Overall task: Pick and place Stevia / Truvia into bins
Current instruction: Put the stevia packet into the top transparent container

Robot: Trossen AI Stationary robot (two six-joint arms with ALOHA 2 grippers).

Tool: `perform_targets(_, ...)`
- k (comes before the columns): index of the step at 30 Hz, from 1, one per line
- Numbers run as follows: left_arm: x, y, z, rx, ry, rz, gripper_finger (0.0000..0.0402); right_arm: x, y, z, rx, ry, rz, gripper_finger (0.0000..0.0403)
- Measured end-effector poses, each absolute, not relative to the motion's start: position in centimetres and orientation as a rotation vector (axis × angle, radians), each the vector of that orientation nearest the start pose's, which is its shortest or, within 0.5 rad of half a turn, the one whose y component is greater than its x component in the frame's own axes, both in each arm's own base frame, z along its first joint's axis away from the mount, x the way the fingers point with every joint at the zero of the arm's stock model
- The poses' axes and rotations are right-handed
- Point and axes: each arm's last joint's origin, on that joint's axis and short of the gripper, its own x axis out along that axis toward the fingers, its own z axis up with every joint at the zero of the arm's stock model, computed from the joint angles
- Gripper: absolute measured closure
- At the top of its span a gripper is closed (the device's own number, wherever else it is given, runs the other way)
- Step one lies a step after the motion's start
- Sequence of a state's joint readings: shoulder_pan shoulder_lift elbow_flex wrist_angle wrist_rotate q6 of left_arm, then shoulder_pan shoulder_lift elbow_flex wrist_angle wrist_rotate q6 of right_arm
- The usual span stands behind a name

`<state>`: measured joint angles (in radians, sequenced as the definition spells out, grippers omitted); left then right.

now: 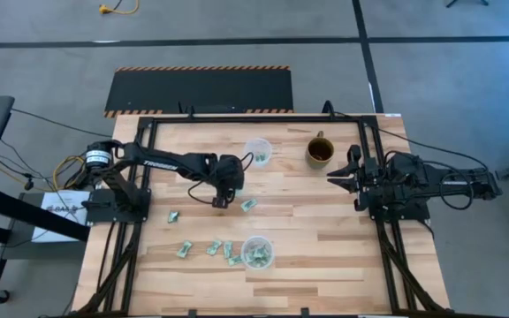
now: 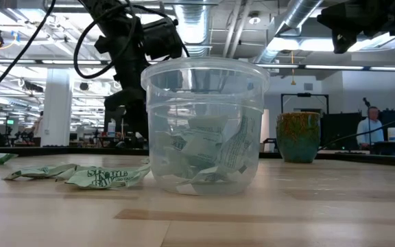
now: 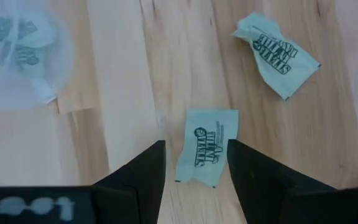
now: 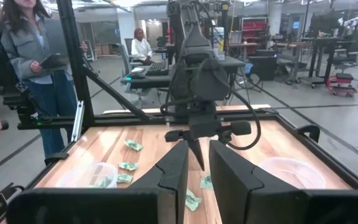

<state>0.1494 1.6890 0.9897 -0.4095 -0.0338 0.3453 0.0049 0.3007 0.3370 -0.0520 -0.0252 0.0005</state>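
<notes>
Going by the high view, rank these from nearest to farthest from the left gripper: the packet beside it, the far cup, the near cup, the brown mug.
From the left gripper:
1. Packet, just to its right on the table.
2. Far cup, toward the back edge.
3. Near cup, toward the front edge; close to the far cup's distance, slightly farther.
4. Brown mug, back right, by the right arm.

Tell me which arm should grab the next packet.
Left. The left gripper hangs open right over a Stevia packet, fingers either side of it. The right gripper waits near the table's right edge beside the brown mug.
</notes>
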Motion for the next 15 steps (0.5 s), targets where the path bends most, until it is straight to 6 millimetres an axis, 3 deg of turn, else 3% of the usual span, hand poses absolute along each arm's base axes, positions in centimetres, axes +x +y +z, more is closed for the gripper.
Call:
perform_targets(5,31.7,4.9,16.3,0.229,1.135,-0.051,0.0239,10.7,0.1,24.9,0.001,0.016,0.031,0.0344)
perform_targets(10,32.0,5.0,14.4,0.231,1.200,-0.045,0.0231,10.7,0.1,24.9,0.001,0.015,0.030,0.0344)
perform_targets(15,32.1,5.2,14.3,0.230,1.199,-0.020,0.0226,10.7,0.1,24.9,0.001,0.016,0.030,0.0344)
